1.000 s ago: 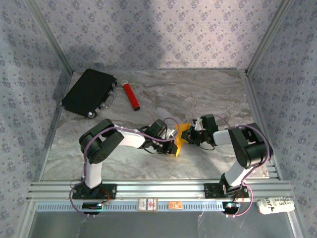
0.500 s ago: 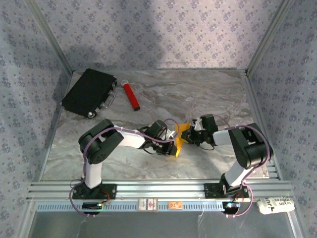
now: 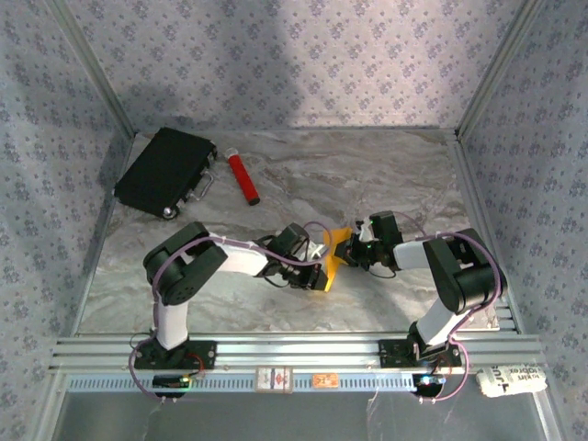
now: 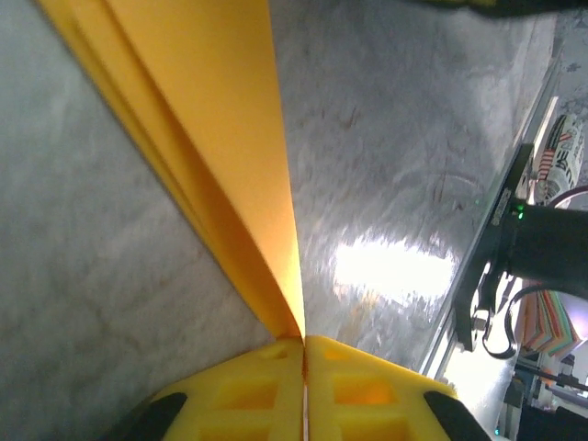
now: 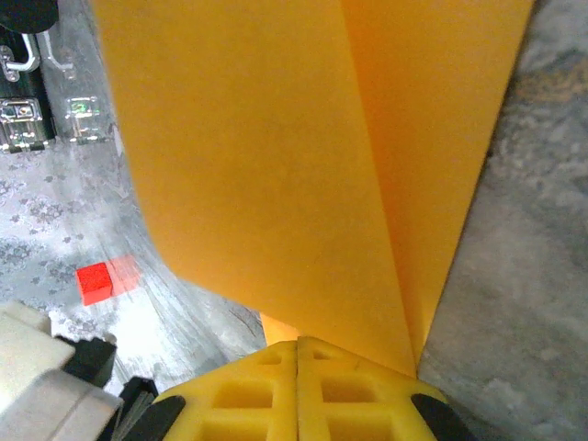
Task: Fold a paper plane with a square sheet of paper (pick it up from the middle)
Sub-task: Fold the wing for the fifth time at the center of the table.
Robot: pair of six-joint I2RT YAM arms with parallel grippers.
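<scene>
Top view, near edge: aluminium rail carries two small stickers, one white and one orange, print too small to read. White packet at 5 o'clock, off the table corner, has dark lettering that isn't legible. It also shows at 2 o'clock in the left wrist view, lettering blurred there too. Paper is just off table centre toward 4 o'clock, orange-yellow, creased into layers, plain with no marks, held between the two arms over the marble table. Can't tell if its lower edge touches the surface. Left gripper is on the paper's 8 o'clock end, right gripper on its 2 o'clock end. In the left wrist view the yellow fingertips are pressed together and the folded layers run straight into the seam between them, so it is pinching the paper. Right wrist view also shows fingertips closed tight, but the paper passing behind them and fanning away toward 12 o'clock. Small red block lies on the table at 9 o'clock in that view, apart from the paper. Farther out in the top view, a red cylinder lies flat at 11 o'clock, with no readable label. Black case is at 10 o'clock, just beside the cylinder, its metal handle facing it, no visible branding. Flower-print wallpaper covers the walls behind.
</scene>
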